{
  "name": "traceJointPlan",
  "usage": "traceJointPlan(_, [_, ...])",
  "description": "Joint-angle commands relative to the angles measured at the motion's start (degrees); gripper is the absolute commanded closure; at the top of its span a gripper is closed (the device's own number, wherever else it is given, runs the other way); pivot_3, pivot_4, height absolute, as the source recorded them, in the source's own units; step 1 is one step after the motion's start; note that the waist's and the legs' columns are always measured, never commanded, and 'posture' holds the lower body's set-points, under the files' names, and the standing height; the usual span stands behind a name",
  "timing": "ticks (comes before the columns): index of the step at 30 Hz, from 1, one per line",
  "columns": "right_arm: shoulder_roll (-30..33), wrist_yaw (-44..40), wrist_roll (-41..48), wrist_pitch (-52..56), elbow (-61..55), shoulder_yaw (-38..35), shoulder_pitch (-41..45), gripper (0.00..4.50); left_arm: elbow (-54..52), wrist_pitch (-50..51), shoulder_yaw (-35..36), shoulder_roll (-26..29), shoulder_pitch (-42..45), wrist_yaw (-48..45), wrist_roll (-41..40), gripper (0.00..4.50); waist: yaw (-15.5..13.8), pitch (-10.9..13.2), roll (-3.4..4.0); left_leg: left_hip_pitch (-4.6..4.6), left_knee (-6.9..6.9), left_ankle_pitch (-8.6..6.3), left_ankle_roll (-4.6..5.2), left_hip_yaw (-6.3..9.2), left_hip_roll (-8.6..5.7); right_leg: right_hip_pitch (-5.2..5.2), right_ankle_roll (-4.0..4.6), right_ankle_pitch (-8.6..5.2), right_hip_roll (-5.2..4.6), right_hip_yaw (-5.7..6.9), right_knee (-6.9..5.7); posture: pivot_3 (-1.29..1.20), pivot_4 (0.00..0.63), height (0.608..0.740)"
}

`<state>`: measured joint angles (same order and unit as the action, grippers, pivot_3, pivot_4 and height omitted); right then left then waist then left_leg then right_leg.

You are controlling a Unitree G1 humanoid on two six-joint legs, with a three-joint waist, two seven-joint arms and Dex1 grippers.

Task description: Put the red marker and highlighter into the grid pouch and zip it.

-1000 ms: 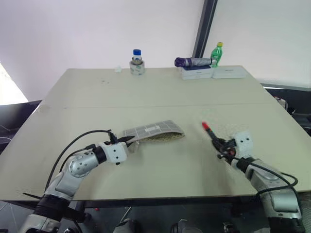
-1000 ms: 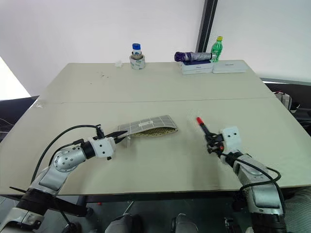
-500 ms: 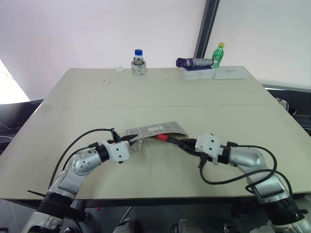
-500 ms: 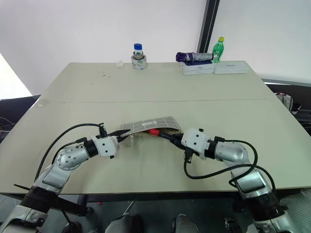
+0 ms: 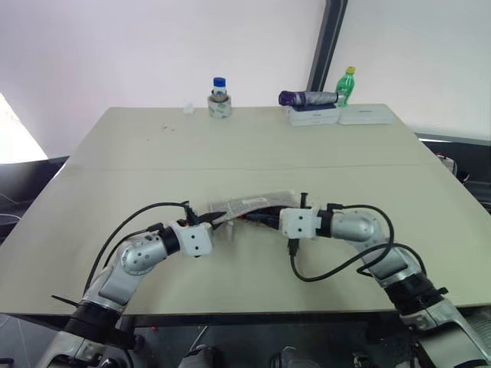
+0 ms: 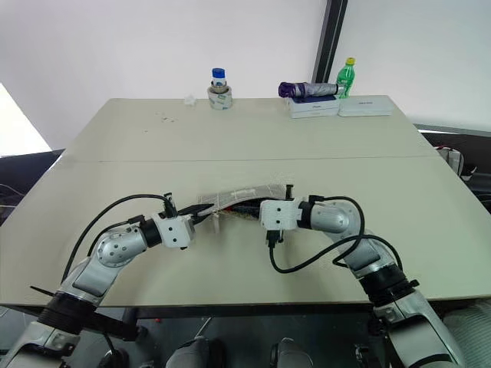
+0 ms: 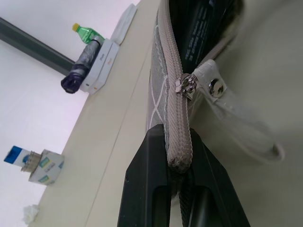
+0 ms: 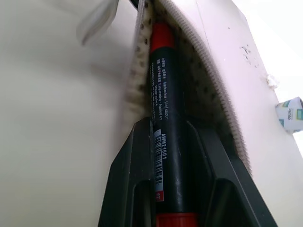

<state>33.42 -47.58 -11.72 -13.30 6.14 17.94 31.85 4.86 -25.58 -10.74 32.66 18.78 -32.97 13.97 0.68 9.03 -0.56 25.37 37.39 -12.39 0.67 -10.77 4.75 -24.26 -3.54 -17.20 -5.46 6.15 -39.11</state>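
the left gripper is clamped on the zipper end of the grid pouch, holding its mouth up off the table. the right gripper is closed around the red marker, whose red cap end sits inside the pouch opening.

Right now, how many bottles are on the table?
2: a green bottle standing at the far right edge by the white boxes, and a small blue-capped bottle standing at the far middle. Others may be hidden.
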Motion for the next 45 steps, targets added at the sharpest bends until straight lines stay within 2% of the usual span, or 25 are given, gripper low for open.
traceJointPlan(1, [-1.4, 0.54, -1.53, -2.75, 0.68, 1.21, 2.87, 4.06, -3.8, -0.46, -0.23, -0.14, 1.39, -0.69, -0.86, 4.5, 0.02, 0.0, 0.0, 0.0, 0.0, 0.0, 0.0, 0.0, 0.0, 0.0, 0.0, 0.0, 0.0, 0.0, 0.0, 0.0, 0.15, 0.74])
traceJointPlan(3, [-1.51, -0.47, -1.38, -3.24, 1.42, 1.46, 3.42, 4.06, -3.97, -0.33, 0.03, -0.06, 1.43, -0.94, -0.94, 4.5, 0.09, 0.0, 0.0, -0.01, 0.0, 0.0, 0.0, 0.01, 0.01, 0.0, 0.0, 0.0, 0.0, 0.0, -0.01, 0.0, 0.15, 0.74])
traceJointPlan(5, [-1.89, -3.98, 3.16, -2.18, 1.79, 0.72, 3.48, 4.06, -3.99, -0.26, 0.22, 0.03, 1.45, -1.0, -0.77, 4.5, 0.11, 0.0, 0.0, -0.01, -0.01, 0.0, -0.01, 0.01, 0.01, -0.01, 0.0, 0.0, 0.01, 0.0, -0.02, 0.0, 0.15, 0.74])
traceJointPlan(7, [-2.09, -4.24, 4.51, -1.52, 1.95, -0.4, 3.54, 3.01, -3.97, -0.25, 0.28, 0.12, 1.39, -1.09, -0.55, 4.5, 0.1, 0.0, 0.0, -0.01, -0.01, 0.0, -0.01, 0.0, 0.01, 0.0, 0.0, 0.0, 0.01, 0.0, -0.02, 0.0, 0.15, 0.74])
traceJointPlan(9, [-1.76, -4.16, 5.12, -1.23, 1.76, -1.4, 3.45, 2.19, -4.02, -0.14, 0.34, 0.15, 1.34, -1.23, -0.57, 4.5, 0.13, 0.0, 0.0, -0.01, -0.01, 0.0, -0.01, 0.0, 0.01, 0.0, 0.0, 0.0, 0.01, 0.0, -0.02, 0.0, 0.15, 0.74])
traceJointPlan(12, [-1.66, -5.55, 10.93, 2.11, -1.34, -4.37, 2.03, 0.66, -4.06, 0.14, 0.48, 0.19, 1.25, -1.31, -0.65, 4.5, 0.04, 0.0, 0.0, 0.0, -0.01, 0.0, 0.0, 0.01, 0.01, 0.0, 0.0, 0.0, 0.01, 0.0, -0.02, 0.0, 0.15, 0.74])
traceJointPlan(13, [-1.77, -6.41, 14.87, 6.1, -3.82, -5.97, 0.88, 0.18, -4.02, 0.21, 0.5, 0.25, 1.21, -1.32, -0.56, 4.5, -0.02, 0.0, 0.0, 0.0, 0.0, 0.0, 0.0, 0.01, 0.01, 0.0, 0.0, 0.0, 0.0, 0.0, -0.02, 0.0, 0.15, 0.74])
traceJointPlan(16, [-1.53, -6.95, 30.2, 25.28, -13.02, -12.51, -3.06, 0.18, -3.88, 0.22, 0.48, 0.39, 0.8, -1.46, -0.58, 4.5, -0.12, 0.0, 0.0, 0.0, -0.01, 0.0, 0.0, 0.07, 0.02, 0.02, 0.0, 0.0, -0.01, 0.0, -0.02, 0.0, 0.15, 0.74])
traceJointPlan(18, [-0.08, -7.14, 37.01, 34.01, -17.17, -15.79, -5.35, 0.18, -3.76, 0.14, 0.39, 0.38, 0.47, -1.54, -0.71, 4.5, -0.05, 0.0, 0.0, 0.0, -0.01, -0.01, 0.02, 0.12, 0.02, 0.04, 0.01, 0.01, -0.03, 0.0, -0.01, 0.0, 0.15, 0.74])
traceJointPlan(23, [1.75, -6.43, 50.28, 48.85, -26.05, -19.84, -12.88, 0.18, -2.88, -0.27, -0.11, 0.36, 0.92, -1.98, -0.53, 4.5, -0.03, 0.0, 0.0, -0.01, -0.02, -0.25, 0.42, 0.16, 0.02, 0.05, 0.03, 0.02, -0.05, 0.02, -0.01, 0.0, 0.15, 0.74])
traceJointPlan(27, [3.56, -6.53, 45.02, 50.07, -30.48, -12.07, -20.0, 0.18, -1.92, -0.45, -1.37, -0.29, 1.86, -2.59, -0.35, 4.5, -0.03, 0.0, 0.0, -0.01, -0.03, -0.27, 0.44, 0.17, 0.01, 0.05, 0.03, 0.01, -0.07, 0.03, 0.0, 0.0, 0.15, 0.74])
traceJointPlan(30, [0.76, -2.75, 41.0, 49.8, -29.12, -7.08, -22.24, 0.18, -2.12, -0.58, -2.59, -0.78, 2.47, -3.27, -0.4, 4.5, 0.02, -0.01, -0.01, -0.01, -0.02, -0.27, 0.45, 0.17, 0.01, 0.03, 0.03, 0.01, -0.07, 0.03, 0.0, 0.0, 0.15, 0.74])
traceJointPlan(32, [-0.66, -0.95, 35.65, 45.36, -26.16, -4.05, -22.05, 0.18, -2.04, -1.37, -3.38, -0.44, 3.15, -3.82, 0.64, 4.5, 0.04, -0.01, -0.01, -0.01, -0.01, -0.27, 0.44, 0.17, 0.01, 0.02, 0.03, 0.01, -0.06, 0.03, -0.01, 0.0, 0.15, 0.74])
traceJointPlan(36, [-11.22, 5.28, 39.58, 49.63, -20.44, -6.07, -18.58, 0.18, -1.46, -2.13, -3.91, 0.45, 5.27, -4.59, 1.44, 4.5, 0.07, -0.01, -0.02, 0.0, 0.01, -0.26, 0.43, 0.16, 0.01, 0.03, 0.03, 0.01, -0.01, 0.03, -0.01, 0.0, 0.15, 0.74])
traceJointPlan(39, [-17.58, 10.11, 38.46, 49.48, -17.38, -6.79, -15.32, 0.18, -1.29, -2.49, -3.92, 1.15, 6.39, -4.91, 1.98, 4.5, 0.09, -0.01, -0.01, 0.0, 0.0, -0.24, 0.4, 0.16, 0.03, 0.01, 0.03, 0.01, 0.04, 0.03, -0.03, 0.0, 0.15, 0.74])
traceJointPlan(45, [-21.91, 11.11, 39.25, 51.09, -15.73, -6.83, -12.33, 0.18, -1.77, -2.44, -4.26, 1.55, 6.3, -4.68, 2.45, 4.5, -0.08, -0.01, -0.02, 0.06, 0.02, -0.24, 0.41, 0.13, 0.0, 0.03, 0.02, 0.01, 0.0, 0.02, 0.0, 0.0, 0.15, 0.74])
